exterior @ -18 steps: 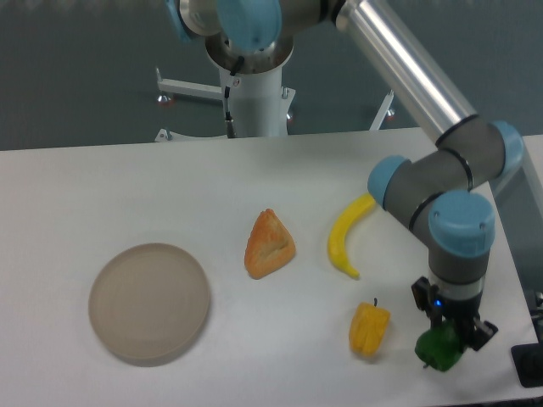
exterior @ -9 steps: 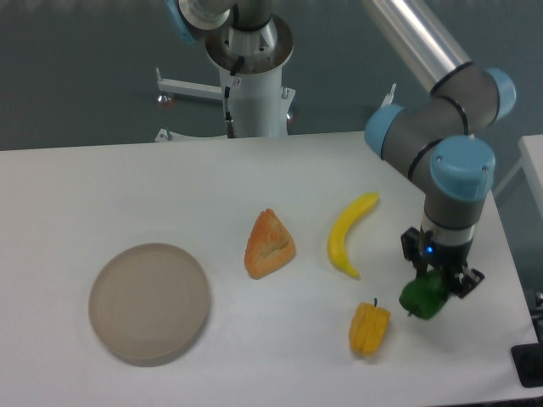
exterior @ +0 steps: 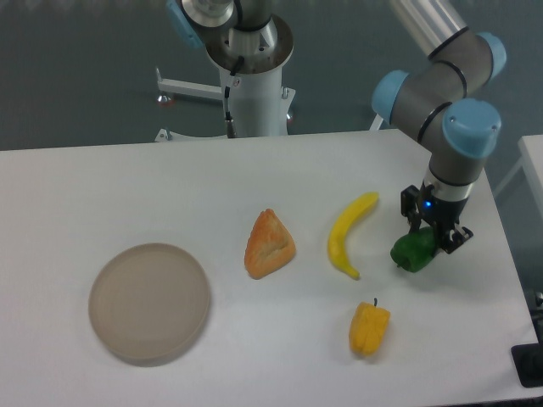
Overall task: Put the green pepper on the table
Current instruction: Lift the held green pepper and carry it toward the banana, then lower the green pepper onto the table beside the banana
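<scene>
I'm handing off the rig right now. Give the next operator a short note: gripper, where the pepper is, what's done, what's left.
Gripper: jaws shut on the green pepper, right of the banana.
Whether the pepper touches the table cannot be told.
Done: pepper grasped.
Left: set it on bare table, open the jaws, withdraw.
Nearby: yellow pepper, further toward the front edge.

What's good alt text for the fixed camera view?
A robot arm's gripper holds a green pepper at the right of a white table, beside a banana. Also there: a yellow pepper, an orange pastry, a round plate.
</scene>
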